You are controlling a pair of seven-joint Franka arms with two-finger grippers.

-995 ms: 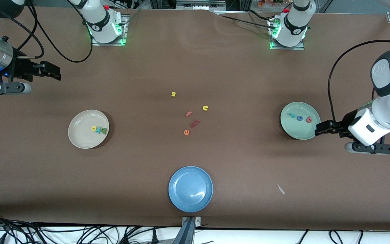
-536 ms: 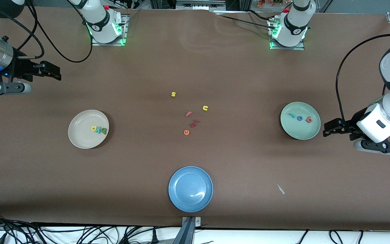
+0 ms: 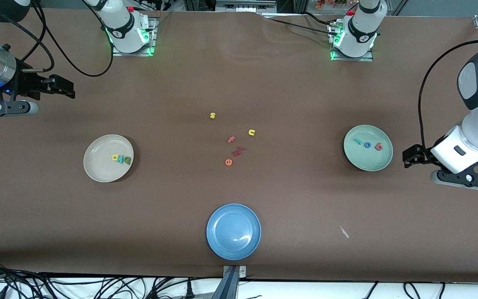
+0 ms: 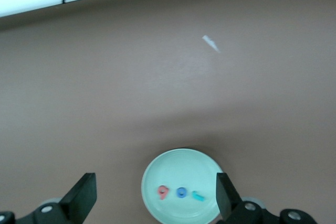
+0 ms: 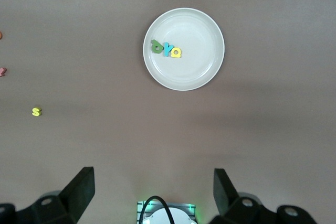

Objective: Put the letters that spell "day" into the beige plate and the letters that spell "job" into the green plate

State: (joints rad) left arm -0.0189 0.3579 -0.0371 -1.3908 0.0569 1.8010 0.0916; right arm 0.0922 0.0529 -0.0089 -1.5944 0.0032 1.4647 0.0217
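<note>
Front view: nearest the camera lies the blue plate [image 3: 233,231]. Farther off, my left gripper [image 3: 409,155], jaws spread and empty, hangs over bare table just beside the green plate [image 3: 368,148], which holds the letters that spell "job" [image 3: 367,144]. The beige plate [image 3: 108,158] holds the letters that spell "day" [image 3: 121,158]. My right gripper [image 3: 62,87] waits with jaws released, well apart from it.

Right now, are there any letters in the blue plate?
No, the blue plate holds nothing, while letters lie in the beige plate and the green plate.
</note>
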